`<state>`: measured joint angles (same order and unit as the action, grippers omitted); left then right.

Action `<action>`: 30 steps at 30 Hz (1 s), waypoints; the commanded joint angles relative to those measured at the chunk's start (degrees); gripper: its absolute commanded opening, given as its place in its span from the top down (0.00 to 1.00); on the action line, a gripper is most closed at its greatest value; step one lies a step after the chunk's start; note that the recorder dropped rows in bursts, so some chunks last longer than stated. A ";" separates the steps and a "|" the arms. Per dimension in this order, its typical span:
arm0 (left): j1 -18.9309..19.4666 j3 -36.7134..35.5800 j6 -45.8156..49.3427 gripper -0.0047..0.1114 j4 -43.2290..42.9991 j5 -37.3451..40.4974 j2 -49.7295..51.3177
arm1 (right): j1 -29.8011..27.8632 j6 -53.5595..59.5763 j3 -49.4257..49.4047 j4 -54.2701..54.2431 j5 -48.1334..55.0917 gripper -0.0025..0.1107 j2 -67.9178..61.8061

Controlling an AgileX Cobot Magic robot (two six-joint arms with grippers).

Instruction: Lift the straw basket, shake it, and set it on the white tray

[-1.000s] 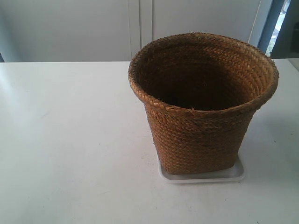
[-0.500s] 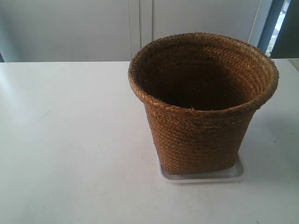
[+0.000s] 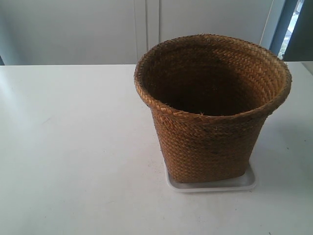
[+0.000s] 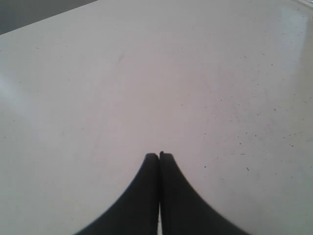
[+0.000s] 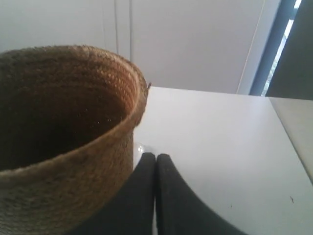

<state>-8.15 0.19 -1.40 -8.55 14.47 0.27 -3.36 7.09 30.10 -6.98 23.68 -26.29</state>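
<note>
Brown braid on glossy white

The straw basket (image 3: pixel 208 142) is warm golden-brown, woven in braided herringbone bands that ring it row upon row; its inside shades to dark brown, almost black at the bottom, while the far inner side of the rim is a lighter honey tan. The white tray (image 3: pixel 215 188) is plain glossy white, with no pattern. The counter (image 3: pixel 73 156) is white, flecked with tiny dark specks in the left wrist view. The left arm's fingers (image 4: pixel 142 205) and the right arm's fingers (image 5: pixel 173 205) are plain black. The wall panels (image 3: pixel 63 29) are pale grey-white, beside a dark blue-grey frame (image 3: pixel 279 24).
</note>
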 commanded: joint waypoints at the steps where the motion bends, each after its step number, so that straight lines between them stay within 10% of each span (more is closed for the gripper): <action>1: 0.16 -0.19 0.10 0.96 -0.21 0.16 -0.27 | -0.58 -0.01 -9.83 -0.04 -10.41 0.98 4.10; 30: 0.16 -0.19 0.20 0.96 -0.21 0.15 -0.27 | -0.60 -2.15 -30.10 0.43 -3.59 0.98 26.29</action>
<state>-8.15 0.19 -1.31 -8.55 14.47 0.27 -3.39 4.96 0.27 -7.17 19.95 -0.30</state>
